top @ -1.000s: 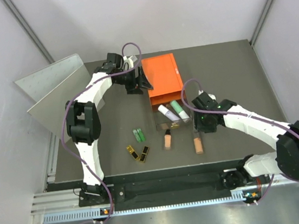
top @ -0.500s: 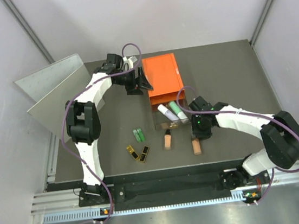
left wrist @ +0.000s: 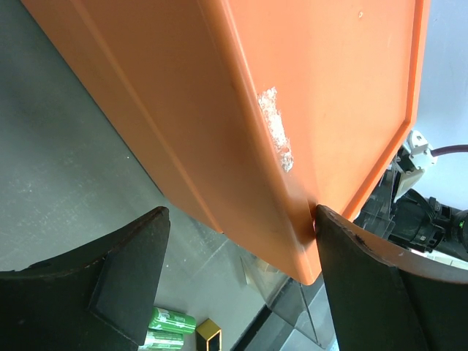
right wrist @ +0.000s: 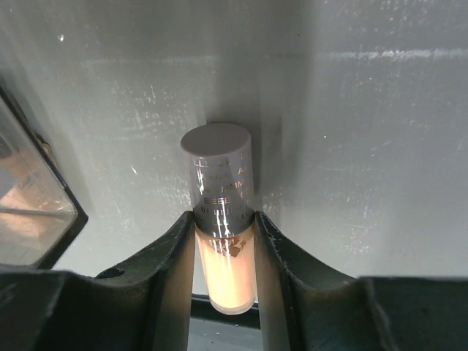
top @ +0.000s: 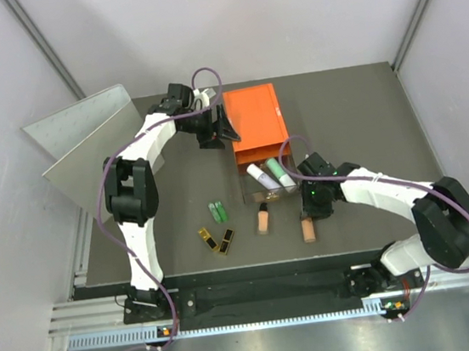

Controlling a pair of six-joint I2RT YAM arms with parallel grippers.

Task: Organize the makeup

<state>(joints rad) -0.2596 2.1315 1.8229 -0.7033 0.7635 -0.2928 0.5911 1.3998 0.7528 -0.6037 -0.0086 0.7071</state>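
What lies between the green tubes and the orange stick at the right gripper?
The peach bottle with black cap lies on the table between the green tubes and the orange stick; the top view shows it.

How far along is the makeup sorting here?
Done: a white stick and a green stick lie in the clear drawer of the orange box. In hand: the right gripper has its jaws clamped on the orange stick on the table. The left gripper straddles the box edge, jaws open. Remaining: two green tubes, two black-gold cases, the peach bottle.

Left end effector [left wrist: 240,216] spread; right end effector [right wrist: 225,219] clamped.
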